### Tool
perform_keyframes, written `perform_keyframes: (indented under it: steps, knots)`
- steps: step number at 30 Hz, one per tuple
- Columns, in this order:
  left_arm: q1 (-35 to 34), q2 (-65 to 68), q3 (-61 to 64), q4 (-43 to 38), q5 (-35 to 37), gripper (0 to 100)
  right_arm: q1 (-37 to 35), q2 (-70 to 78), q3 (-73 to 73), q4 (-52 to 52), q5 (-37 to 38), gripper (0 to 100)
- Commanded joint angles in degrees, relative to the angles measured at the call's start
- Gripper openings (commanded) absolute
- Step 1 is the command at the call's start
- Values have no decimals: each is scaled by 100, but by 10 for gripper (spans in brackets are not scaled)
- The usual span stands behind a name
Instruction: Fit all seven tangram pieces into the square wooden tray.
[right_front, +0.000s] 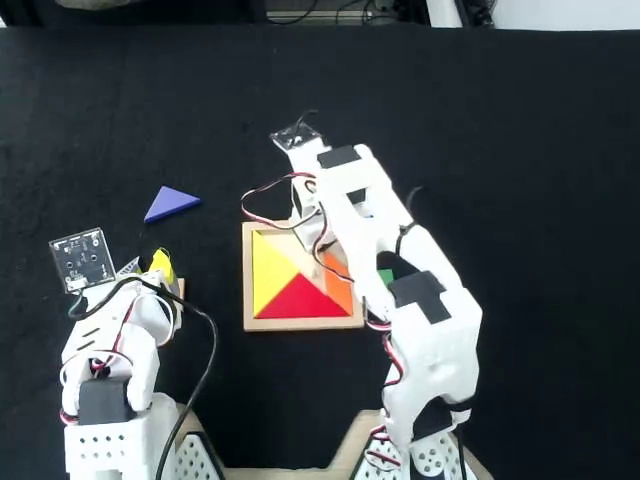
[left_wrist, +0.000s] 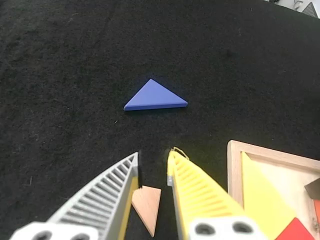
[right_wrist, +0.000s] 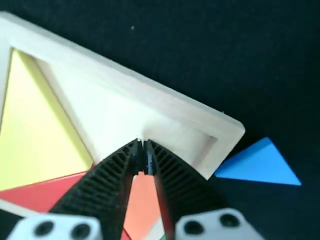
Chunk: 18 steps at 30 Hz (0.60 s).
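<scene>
At least three pieces (right_front: 300, 298) sit in tray (right_front: 300, 323); blue triangle (right_front: 171, 204), tan piece (left_wrist: 146, 202) loose at frame left. Currently left end effector (left_wrist: 154, 156) open, right end effector (right_wrist: 143, 146) closed, empty.

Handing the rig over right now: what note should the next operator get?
Left gripper: open, over a tan piece on the cloth.
Right gripper: shut, over the tray.
Done: yellow triangle, red triangle and orange piece lie in the tray.
Left: tan piece, dark blue triangle and light blue triangle lie outside it; a green piece is half hidden under the right arm.
</scene>
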Motion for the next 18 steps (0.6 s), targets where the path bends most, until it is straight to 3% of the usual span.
perform_keyframes:
  steps: [1, 13, 18]
  knots:
    - [22, -35, -31, -123, -26, 106, 53, -48, -347, 290, 62, 11]
    - [22, -35, -31, -123, -26, 106, 114, -866, -400, 281, 62, 11]
    - [22, -35, -31, -123, -26, 106, 835, -620, -558, 53, 62, 15]
